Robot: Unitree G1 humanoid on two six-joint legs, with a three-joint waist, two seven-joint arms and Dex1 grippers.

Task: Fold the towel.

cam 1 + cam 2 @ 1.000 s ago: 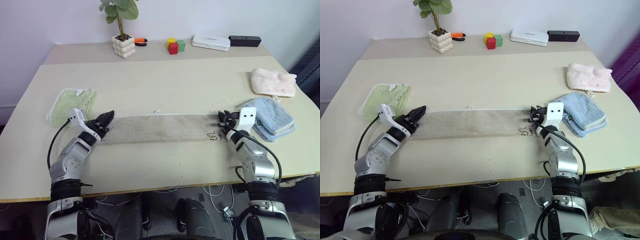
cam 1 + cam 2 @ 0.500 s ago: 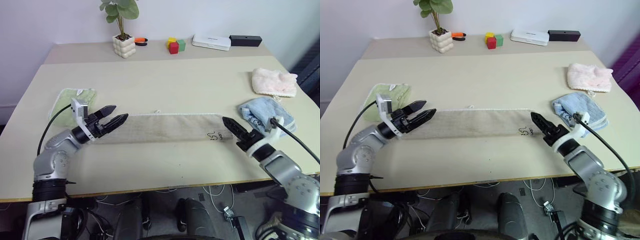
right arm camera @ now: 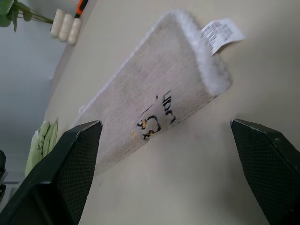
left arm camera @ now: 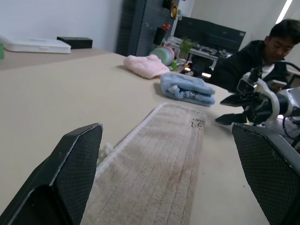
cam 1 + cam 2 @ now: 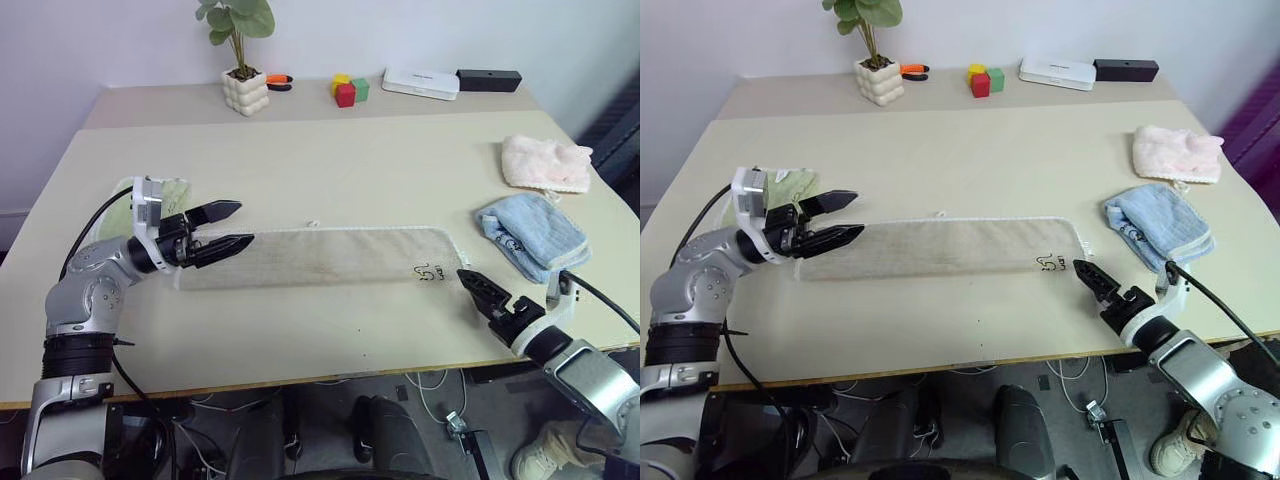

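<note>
Towel (image 5: 315,257) first: it lies flat on the table (image 5: 330,170) as a long thin strip, already folded along its length. A second ago both my pincers were pinching its two short ends. Now both have let go and pulled away, so I think this fold is done and laid down.

I go from my left side to my right. A small green cloth (image 5: 168,190) lies just past my left arm. My left pincer (image 5: 232,226) hangs over the left end of the towel. It has come up off the cloth, its two black fingers are spread wide, and it holds nothing. It points along the towel, toward the other end.

The towel runs across the table from left to right. That is its long way. Its short way runs from me to the far edge. A white wavy edge goes along the far side, with a tiny white loop (image 5: 313,223) near the middle. The dark stitched mark (image 5: 430,271) is close to the right end, and my right wrist view shows a white tag (image 3: 223,32) sticking out there.

My right pincer (image 5: 486,296) has backed off toward me. It sits near the right end, not touching it, wide and empty. A blue cloth (image 5: 533,232) is just beyond it, and a pink cloth (image 5: 546,164) is farther back.

I think the next fold must bring one short end over to the other.
</note>
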